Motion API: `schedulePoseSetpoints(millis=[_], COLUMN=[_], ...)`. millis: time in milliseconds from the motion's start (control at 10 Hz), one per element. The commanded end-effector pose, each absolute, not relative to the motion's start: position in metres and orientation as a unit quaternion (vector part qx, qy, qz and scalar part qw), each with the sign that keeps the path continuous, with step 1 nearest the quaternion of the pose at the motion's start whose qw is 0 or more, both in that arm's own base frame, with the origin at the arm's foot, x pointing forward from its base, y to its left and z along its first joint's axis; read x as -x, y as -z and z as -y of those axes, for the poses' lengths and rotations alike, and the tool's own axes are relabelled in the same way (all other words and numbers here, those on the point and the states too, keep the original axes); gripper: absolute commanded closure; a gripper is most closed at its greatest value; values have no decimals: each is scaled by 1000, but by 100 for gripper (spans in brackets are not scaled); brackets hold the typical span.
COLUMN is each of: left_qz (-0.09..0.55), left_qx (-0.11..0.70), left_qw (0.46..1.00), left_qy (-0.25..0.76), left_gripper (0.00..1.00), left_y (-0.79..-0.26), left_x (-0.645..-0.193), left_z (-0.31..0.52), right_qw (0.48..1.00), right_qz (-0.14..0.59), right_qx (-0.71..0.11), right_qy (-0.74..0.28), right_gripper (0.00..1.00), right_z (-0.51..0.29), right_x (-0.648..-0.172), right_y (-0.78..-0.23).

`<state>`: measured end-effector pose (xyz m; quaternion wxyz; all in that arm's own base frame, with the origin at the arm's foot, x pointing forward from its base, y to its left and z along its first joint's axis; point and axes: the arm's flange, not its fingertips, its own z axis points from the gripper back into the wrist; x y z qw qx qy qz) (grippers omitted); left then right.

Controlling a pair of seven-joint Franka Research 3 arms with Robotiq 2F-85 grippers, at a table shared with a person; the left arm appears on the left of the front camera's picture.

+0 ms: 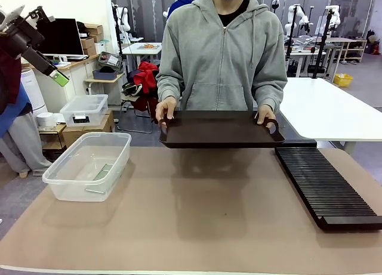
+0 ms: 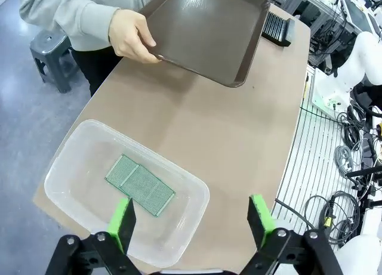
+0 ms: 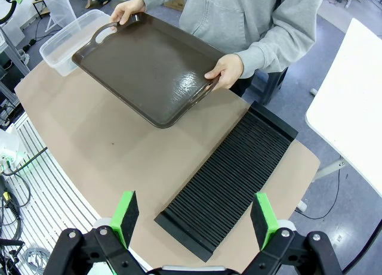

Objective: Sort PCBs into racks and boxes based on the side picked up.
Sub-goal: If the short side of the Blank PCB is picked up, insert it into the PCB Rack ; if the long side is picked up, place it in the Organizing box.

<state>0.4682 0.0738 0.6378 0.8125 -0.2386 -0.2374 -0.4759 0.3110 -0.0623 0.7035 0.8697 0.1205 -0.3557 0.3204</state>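
Two green PCBs [image 2: 140,184] lie flat side by side in the clear box [image 2: 197,188] at the table's left; in the front view they show faintly through the box [image 1: 59,185] wall. My left gripper [image 2: 191,221] hangs open high above this box, nothing between its green pads; in the front view it [image 1: 54,72] is raised at the upper left. The long black rack [image 3: 233,179] lies along the table's right side, with its slots looking bare. My right gripper [image 3: 194,218] stands open above the rack's near end.
A person at the far side holds a dark brown handled tray [image 1: 221,129] level above the table in both hands; its surface looks bare. The brown mat [image 1: 197,221] spreads between box and rack [image 1: 325,185]. A smaller lidded clear box [image 1: 83,110] stands off the table at back left.
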Motion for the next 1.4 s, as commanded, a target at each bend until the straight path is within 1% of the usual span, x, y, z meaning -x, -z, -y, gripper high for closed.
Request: schedulePoseSetpoints(millis=[0,200,800,1300], left_qz=[239,273,295,326], left_qx=[238,223,231,216], left_qw=[812,821,796,795], left_qy=[476,450,476,464], left_gripper=[0,0,0,0], left_y=[-639,-653,-694,-701], left_x=[-467,-463,-449,-443], left_z=[-74,-77,-79,-83], right_qw=[870,870,870,870], right_qz=[358,358,358,358], right_qx=[-122,-122,-122,-122], right_qy=[-318,-318,-318,-318], right_gripper=[0,0,0,0], right_z=[61,61,61,61], right_x=[-310,-310,-310,-310], right_y=[-703,-703,-703,-703])
